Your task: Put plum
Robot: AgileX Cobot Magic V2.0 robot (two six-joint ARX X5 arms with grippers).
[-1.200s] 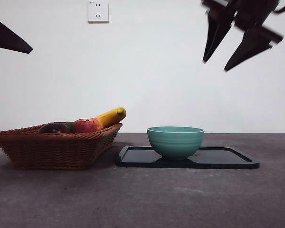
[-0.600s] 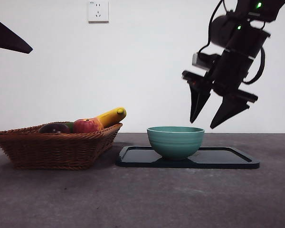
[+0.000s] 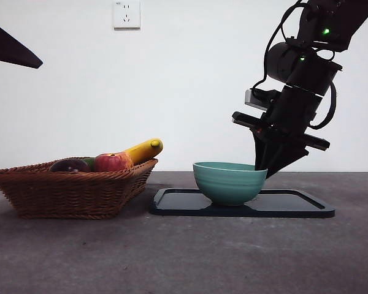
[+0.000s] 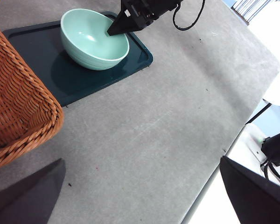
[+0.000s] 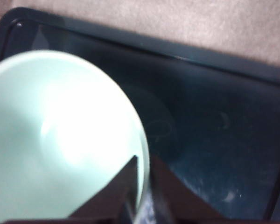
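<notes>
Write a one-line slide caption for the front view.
Right tool grips the rim of the teal bowl on the dark tray; the plum waits in the wicker basket.

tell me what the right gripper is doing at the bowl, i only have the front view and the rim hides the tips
observer: The right gripper straddles the rim of the bowl, one jaw inside and one outside, closed onto it.
operator: anything in the bowl
observer: No. The left wrist view looks into it and it is empty.
operator: and the left gripper
observer: The left gripper is open and holds nothing, above the table beside the basket.
</notes>
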